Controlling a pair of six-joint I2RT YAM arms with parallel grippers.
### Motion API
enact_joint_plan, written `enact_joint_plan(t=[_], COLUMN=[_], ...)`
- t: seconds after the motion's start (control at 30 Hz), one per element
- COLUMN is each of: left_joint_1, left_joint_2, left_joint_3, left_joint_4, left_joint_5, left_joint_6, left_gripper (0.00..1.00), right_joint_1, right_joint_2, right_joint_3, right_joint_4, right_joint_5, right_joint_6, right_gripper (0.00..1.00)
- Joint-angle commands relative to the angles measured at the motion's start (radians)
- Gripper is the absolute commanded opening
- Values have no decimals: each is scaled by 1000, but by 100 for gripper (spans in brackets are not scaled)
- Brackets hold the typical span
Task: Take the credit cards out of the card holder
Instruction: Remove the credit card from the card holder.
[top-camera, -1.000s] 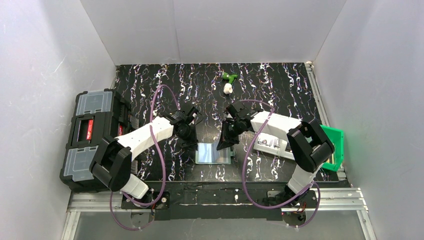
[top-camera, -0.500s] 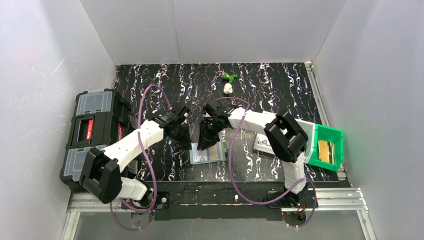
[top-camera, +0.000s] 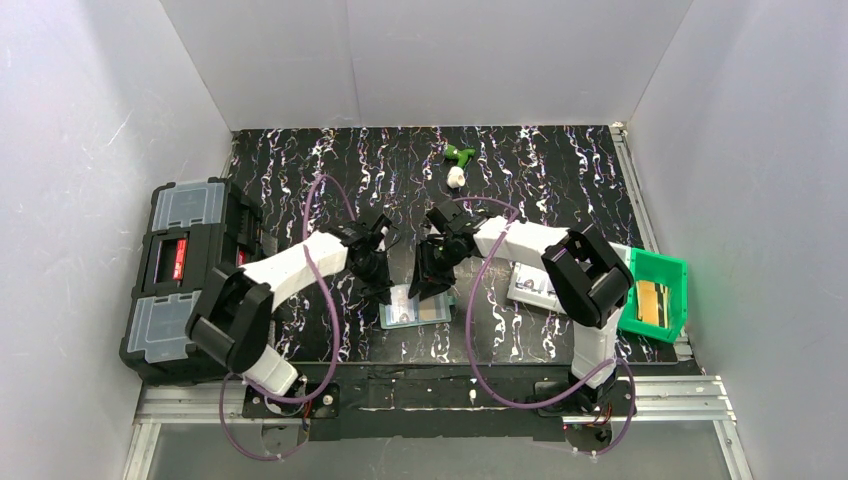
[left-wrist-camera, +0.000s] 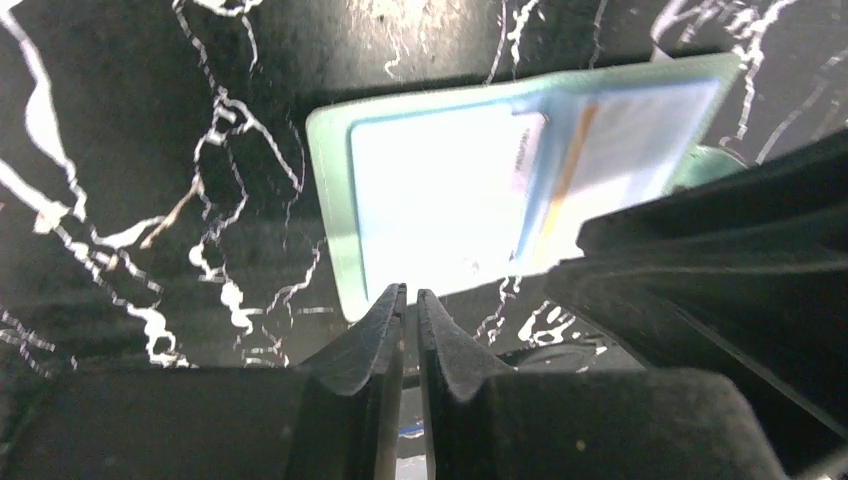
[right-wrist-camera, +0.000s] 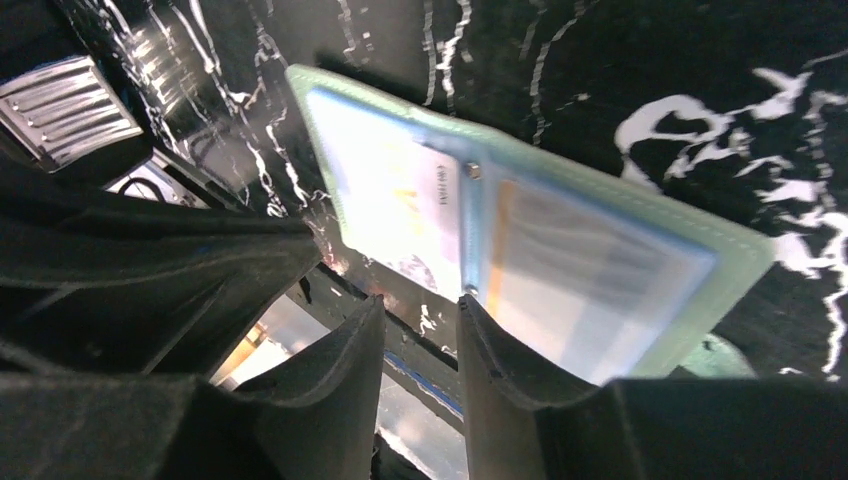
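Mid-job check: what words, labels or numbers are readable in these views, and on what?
Nothing can be read.
credit card in the card holder: one short line of print, too blurred.
black toolbox: red label, too small.

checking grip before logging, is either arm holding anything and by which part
The right fingers are open, holding nothing. The left fingers are almost shut at the edge of the card holder; a pinch cannot be told.
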Motion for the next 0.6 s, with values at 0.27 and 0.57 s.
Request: enact_joint_plan(t=[0.27, 0.57], left_joint_1=[3, 3], left_joint_2=[143, 180], left_joint_3=[-27, -54], left_joint_4=[78, 73], left_joint_5=[-27, -57], left_joint_6=[-6, -10], left_gripper=[0, 0], right_joint_1=[-10, -18], right_joint_2=[40, 64], right_joint_3=[-45, -93], right_joint_4=[124, 148], right_joint_5=[-60, -41], right_joint_6=[6, 9], right_gripper=[31, 31])
